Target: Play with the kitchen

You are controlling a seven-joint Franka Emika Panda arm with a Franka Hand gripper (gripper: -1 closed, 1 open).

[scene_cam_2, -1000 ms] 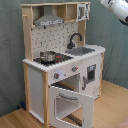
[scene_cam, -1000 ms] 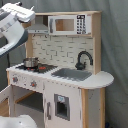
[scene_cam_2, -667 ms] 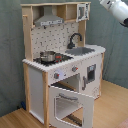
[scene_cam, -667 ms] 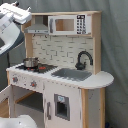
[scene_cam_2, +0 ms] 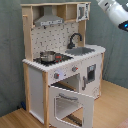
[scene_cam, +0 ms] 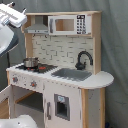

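In the first exterior view, the tall toy kitchen of pale wood and white panels fills the centre and right of the frame. Its small white microwave sits on the top shelf, the black curved faucet stands behind the grey sink basin, and a small metal pot rests on the black stovetop at centre left. The white robot arm shows in the upper left and lower left corners, well apart from the kitchen; whether its tool is apart or together I cannot tell.

In the second exterior view, the kitchen stands at centre frame on a wooden floor. The white oven door hangs open, upright and swung outward at lower centre. The arm's white end is in the upper right corner, above the sink side, touching nothing.

The kitchen looks stiff and fairly light for its height, so a hard push could tip it. The oven door's edge, the knobs and the faucet seem the likeliest holds.
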